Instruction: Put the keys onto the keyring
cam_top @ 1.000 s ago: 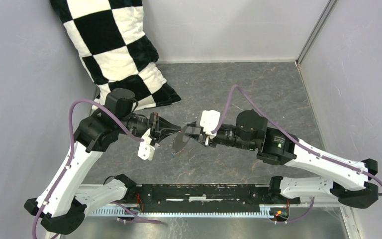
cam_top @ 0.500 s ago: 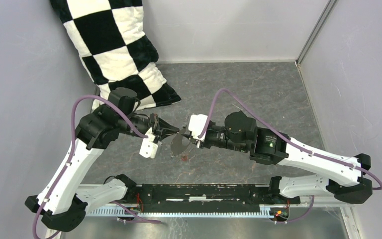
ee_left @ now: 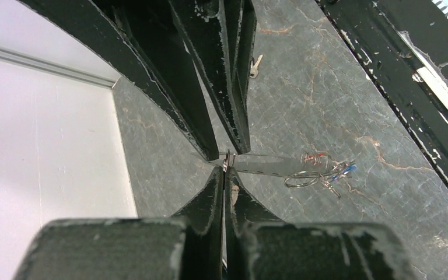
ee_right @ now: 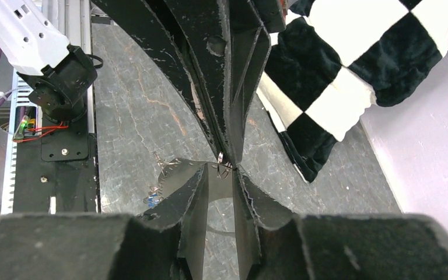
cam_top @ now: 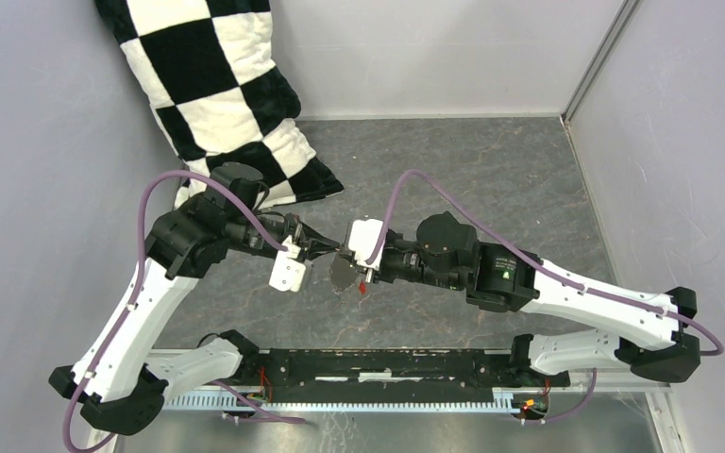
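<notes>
Black rail [cam_top: 378, 363]: it runs along the near edge of the counter [cam_top: 491, 160], between the two arm bases.
Red key [cam_top: 362, 286]: just at the near side of the keyring, toward the near edge.
Blue key [ee_left: 350, 169]: in a small cluster with a red piece, close under the keyring; if they hang or lie on the stone I cannot tell.
Keyring [ee_left: 262, 164]: held up over the middle of the counter, a little toward the left edge, between both grippers.
Left gripper [ee_left: 224, 170]: fingers pressed together on the wire of the keyring.
Right gripper [ee_right: 221, 169]: tips meet the same spot from the other side with a narrow gap; if they pinch the wire I cannot tell.
Pale key [ee_left: 256, 64]: flat on the stone, well apart from the cluster.
Checked pillow [cam_top: 217, 94]: in the far left corner, leaning on the left wall.
</notes>
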{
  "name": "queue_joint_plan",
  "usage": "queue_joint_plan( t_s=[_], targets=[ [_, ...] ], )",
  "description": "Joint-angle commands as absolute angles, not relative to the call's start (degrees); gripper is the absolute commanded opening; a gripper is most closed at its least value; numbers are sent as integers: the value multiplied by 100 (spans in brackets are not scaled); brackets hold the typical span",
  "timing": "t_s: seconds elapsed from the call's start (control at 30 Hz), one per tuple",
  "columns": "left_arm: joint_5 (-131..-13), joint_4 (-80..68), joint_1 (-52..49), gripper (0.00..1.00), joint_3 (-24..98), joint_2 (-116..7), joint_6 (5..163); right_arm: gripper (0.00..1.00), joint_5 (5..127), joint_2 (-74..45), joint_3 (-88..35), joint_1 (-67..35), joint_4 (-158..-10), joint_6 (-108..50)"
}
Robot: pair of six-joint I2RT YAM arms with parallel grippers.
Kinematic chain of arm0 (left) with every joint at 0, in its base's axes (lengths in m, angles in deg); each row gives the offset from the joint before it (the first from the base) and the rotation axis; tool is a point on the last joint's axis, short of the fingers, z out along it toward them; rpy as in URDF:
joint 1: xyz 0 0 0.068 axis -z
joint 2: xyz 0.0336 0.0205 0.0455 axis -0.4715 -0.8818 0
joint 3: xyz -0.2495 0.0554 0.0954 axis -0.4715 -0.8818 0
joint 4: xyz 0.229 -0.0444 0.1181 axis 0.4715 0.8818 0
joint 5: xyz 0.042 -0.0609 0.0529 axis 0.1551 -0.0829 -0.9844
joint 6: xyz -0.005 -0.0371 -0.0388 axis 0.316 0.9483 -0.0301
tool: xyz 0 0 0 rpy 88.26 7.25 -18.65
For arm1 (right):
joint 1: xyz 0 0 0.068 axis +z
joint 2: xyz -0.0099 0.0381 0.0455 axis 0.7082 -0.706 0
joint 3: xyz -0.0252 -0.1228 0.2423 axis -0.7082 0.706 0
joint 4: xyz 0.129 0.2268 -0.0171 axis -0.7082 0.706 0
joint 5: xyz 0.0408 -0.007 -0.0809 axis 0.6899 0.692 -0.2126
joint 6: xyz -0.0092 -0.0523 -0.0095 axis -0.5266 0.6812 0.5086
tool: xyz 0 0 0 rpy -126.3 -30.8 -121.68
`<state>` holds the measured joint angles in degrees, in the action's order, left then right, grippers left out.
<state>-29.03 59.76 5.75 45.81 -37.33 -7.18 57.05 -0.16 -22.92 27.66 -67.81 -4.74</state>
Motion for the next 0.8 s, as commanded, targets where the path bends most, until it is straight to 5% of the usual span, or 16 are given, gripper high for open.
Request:
queue_joint_plan(
  t_s=[0.0,0.17,0.4,0.53,0.77],
  targets=[
    [-2752,5837,599,2,4822,-3708,-428,28,5655,-59,-2554,2812,-7033,-429],
    [-2697,5837,598,2,4827,-3687,-425,27,5504,-92,-2542,2836,-7120,-427],
    [-2634,5838,603,2,4903,-3680,-257,1,4989,-145,-2445,2971,-7308,-365],
    [-2614,5831,605,3,4857,-3655,-82,1,4829,206,-1962,3012,-7920,-412],
    [-2749,5808,604,36,4739,-3566,436,1,4820,897,-1151,3014,-8837,-563]
  ],
)
